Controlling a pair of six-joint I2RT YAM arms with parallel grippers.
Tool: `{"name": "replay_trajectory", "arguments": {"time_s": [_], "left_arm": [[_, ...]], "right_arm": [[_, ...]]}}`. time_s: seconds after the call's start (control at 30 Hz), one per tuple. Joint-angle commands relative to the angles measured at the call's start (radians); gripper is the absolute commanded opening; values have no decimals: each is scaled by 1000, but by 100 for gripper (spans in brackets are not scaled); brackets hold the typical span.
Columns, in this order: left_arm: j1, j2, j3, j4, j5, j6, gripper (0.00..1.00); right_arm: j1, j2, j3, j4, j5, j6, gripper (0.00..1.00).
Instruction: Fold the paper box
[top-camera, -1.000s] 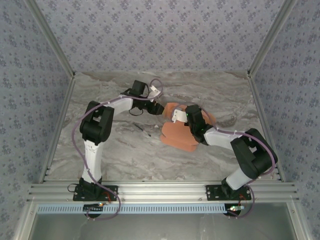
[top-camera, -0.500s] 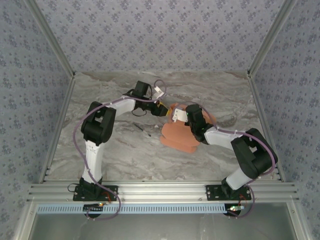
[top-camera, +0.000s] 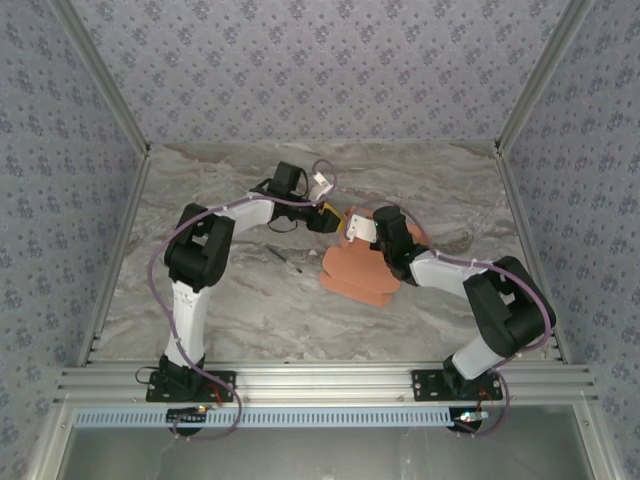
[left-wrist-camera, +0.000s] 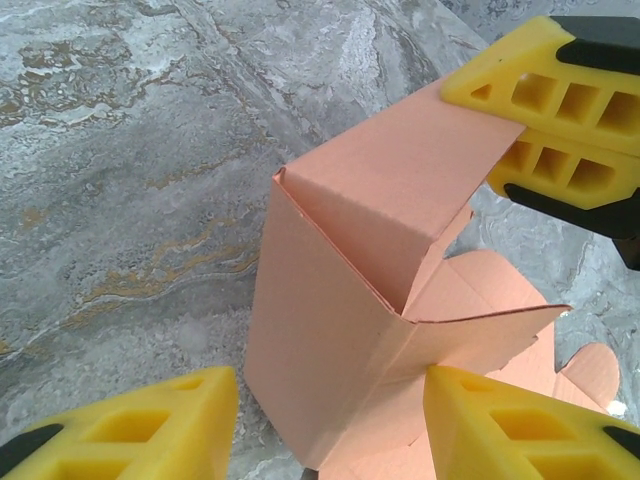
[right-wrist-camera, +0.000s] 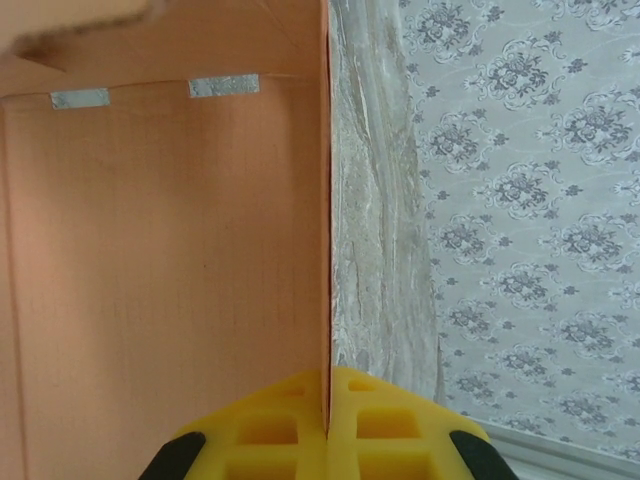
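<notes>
The paper box (top-camera: 360, 272) is salmon-orange cardboard, partly folded, lying mid-table. In the left wrist view one folded corner of the paper box (left-wrist-camera: 330, 330) stands upright, with flat tabs spread behind it. My left gripper (left-wrist-camera: 330, 385) is open and straddles that corner: its right finger (left-wrist-camera: 500, 425) touches a panel, its left finger (left-wrist-camera: 150, 430) stands clear. My right gripper (right-wrist-camera: 327, 390) is shut on the thin edge of an upright panel (right-wrist-camera: 170, 260). Its yellow fingers (left-wrist-camera: 550, 100) pinch a raised flap at the upper right. From above, the left gripper (top-camera: 335, 215) and the right gripper (top-camera: 352, 228) meet at the box's far edge.
A thin dark stick (top-camera: 284, 259) lies on the marble table (top-camera: 230, 310) just left of the box. Patterned walls and metal rails (top-camera: 115, 250) close in the table on three sides. Open surface lies in front of and to the left of the box.
My left gripper has moved right, up to the box's far corner, and now straddles it. The right gripper has stayed shut on its panel, shifting only slightly.
</notes>
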Motion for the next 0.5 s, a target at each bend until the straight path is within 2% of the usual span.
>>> {"name": "replay_trajectory", "arguments": {"time_s": [0.0, 0.27, 0.47], "left_arm": [[-14, 13, 5, 35, 2, -6, 52], [-29, 16, 25, 8, -105, 7, 53], [-36, 4, 6, 46, -149, -11, 58]], "right_arm": [[-6, -19, 28, -65, -48, 46, 2], [-17, -20, 29, -83, -74, 73, 1], [-27, -26, 40, -116, -113, 105, 1]]}}
